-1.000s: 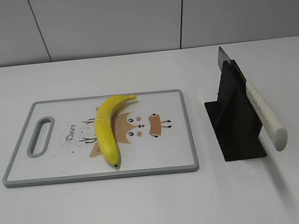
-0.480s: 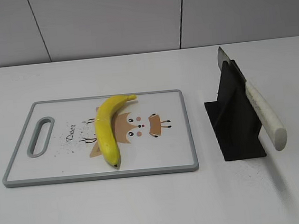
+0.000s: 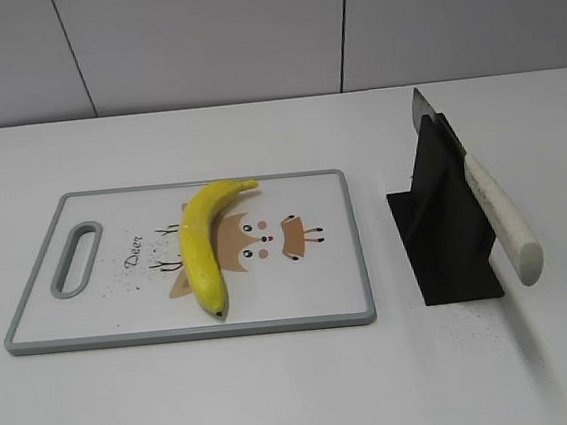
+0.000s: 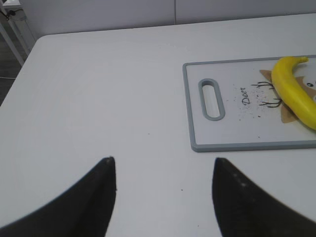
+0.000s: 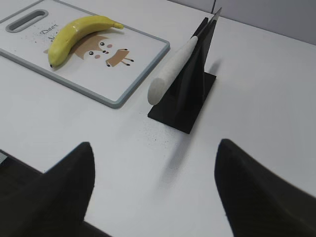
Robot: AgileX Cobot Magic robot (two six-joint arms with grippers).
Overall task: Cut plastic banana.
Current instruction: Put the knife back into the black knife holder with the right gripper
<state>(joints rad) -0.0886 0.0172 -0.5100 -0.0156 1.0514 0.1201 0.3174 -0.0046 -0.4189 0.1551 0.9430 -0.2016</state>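
The plastic banana (image 3: 204, 245) lies on the white cutting board (image 3: 302, 296), stem toward the back, dark tip toward the front; it also shows in the left wrist view (image 4: 295, 91) and the right wrist view (image 5: 79, 32). A knife with a white handle (image 3: 502, 222) rests slanted in a black stand (image 3: 447, 237), handle toward the front; the handle also shows in the right wrist view (image 5: 173, 74). My left gripper (image 4: 163, 165) is open and empty above bare table, left of the board (image 4: 237, 146). My right gripper (image 5: 155, 148) is open and empty, in front of the stand (image 5: 190, 96). Neither gripper shows in the exterior view.
The board has a grey rim and a handle slot (image 3: 75, 259) at its left end. A white wall with panel seams stands behind the table. The table's left edge (image 4: 19, 64) shows in the left wrist view.
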